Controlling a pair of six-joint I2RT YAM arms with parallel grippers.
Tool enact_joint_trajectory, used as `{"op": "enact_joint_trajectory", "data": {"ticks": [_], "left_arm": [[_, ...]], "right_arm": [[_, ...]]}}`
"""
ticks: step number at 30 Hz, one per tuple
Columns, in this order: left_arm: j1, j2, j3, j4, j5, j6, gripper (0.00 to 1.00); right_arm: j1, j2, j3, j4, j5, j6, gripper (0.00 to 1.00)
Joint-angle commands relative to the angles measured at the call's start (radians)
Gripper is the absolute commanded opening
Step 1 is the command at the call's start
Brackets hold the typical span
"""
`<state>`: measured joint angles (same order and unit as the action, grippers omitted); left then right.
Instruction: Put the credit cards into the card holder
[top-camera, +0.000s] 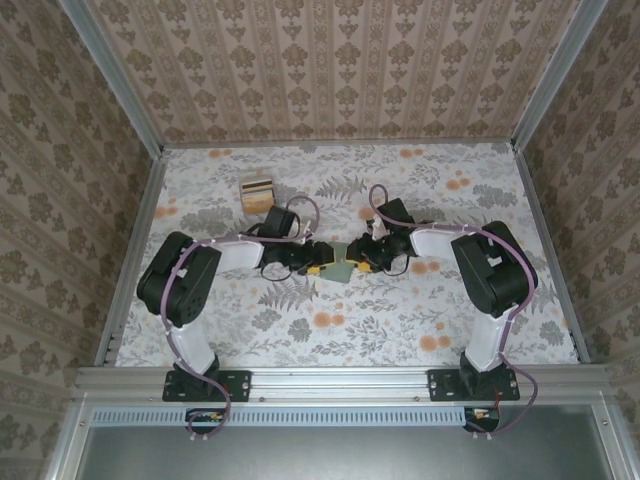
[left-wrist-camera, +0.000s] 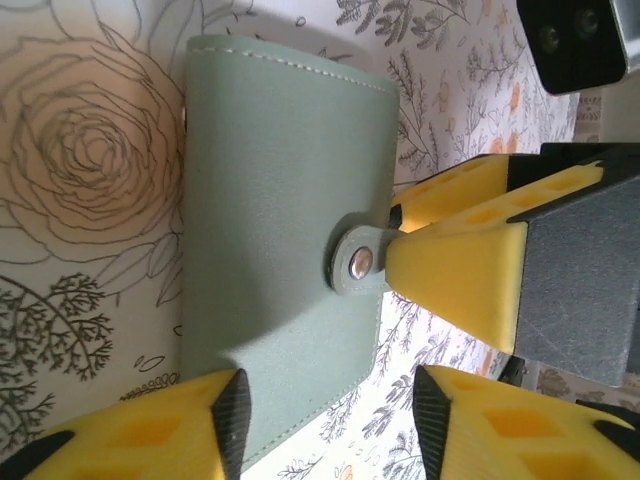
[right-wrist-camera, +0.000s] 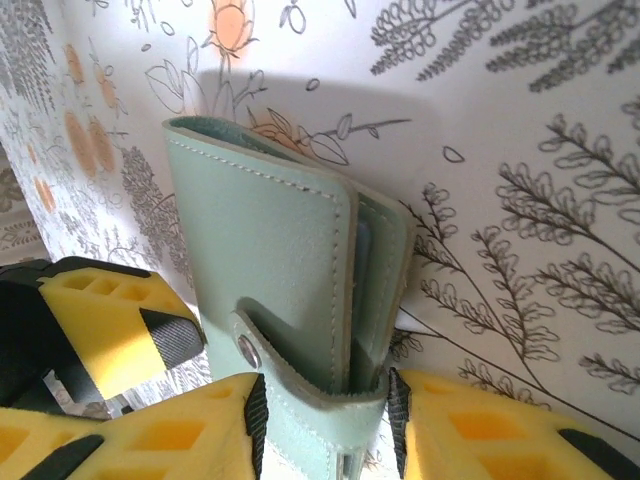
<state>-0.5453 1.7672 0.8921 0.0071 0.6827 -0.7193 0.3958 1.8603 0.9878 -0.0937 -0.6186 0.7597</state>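
card holder (right-wrist-camera: 270, 260) (stitched green leather, snap tab (left-wrist-camera: 360, 263)) | worktop (right-wrist-camera: 520, 120) centre | right gripper (right-wrist-camera: 325, 400) low, clamped on it | left gripper (left-wrist-camera: 330, 415) apart

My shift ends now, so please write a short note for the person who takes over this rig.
Left fingers: open, a corner of the wallet between them, no grip.
Right fingers: flank the wallet's tab edge; grip unclear.
Wallet: snapped shut.
Cards: tan stack at far left, apart from the wallet.
Done: nothing that can be confirmed.
Left: unsnap the wallet, fetch the cards, slide them in.
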Motion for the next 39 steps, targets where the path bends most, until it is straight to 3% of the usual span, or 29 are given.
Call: {"op": "enact_joint_trajectory", "data": {"ticks": [1, 4, 12, 17, 22, 26, 31, 37, 39], "left_arm": [[0.01, -0.054, 0.029, -0.188, -0.13, 0.091, 0.54], [0.008, -0.036, 0.031, -0.229, -0.157, 0.116, 0.54], [-0.038, 0.076, 0.08, -0.134, -0.086, 0.078, 0.49], [-0.047, 0.063, 0.059, -0.114, -0.07, 0.074, 0.29], [-0.042, 0.013, 0.056, -0.134, -0.072, 0.088, 0.03], [-0.039, -0.051, 0.042, -0.133, -0.082, 0.061, 0.0], [-0.039, -0.107, 0.041, -0.133, -0.074, 0.038, 0.0], [-0.04, -0.105, 0.057, -0.104, -0.015, 0.023, 0.0], [-0.042, -0.097, 0.057, -0.072, 0.009, -0.003, 0.0]], "right_arm": [[0.006, -0.006, -0.001, 0.023, -0.024, 0.005, 0.41], [0.008, -0.008, 0.01, 0.002, -0.036, 0.001, 0.4], [0.017, 0.0, -0.012, 0.068, -0.039, 0.052, 0.4], [0.034, 0.028, 0.0, 0.072, -0.039, 0.062, 0.31], [0.041, 0.016, -0.002, 0.055, -0.012, 0.041, 0.33], [0.062, -0.061, -0.008, 0.019, 0.05, -0.045, 0.41], [0.107, -0.161, -0.02, -0.066, 0.249, -0.139, 0.43], [0.134, -0.118, 0.027, -0.061, 0.251, -0.138, 0.45], [0.145, -0.09, 0.068, -0.091, 0.287, -0.135, 0.5]]}}
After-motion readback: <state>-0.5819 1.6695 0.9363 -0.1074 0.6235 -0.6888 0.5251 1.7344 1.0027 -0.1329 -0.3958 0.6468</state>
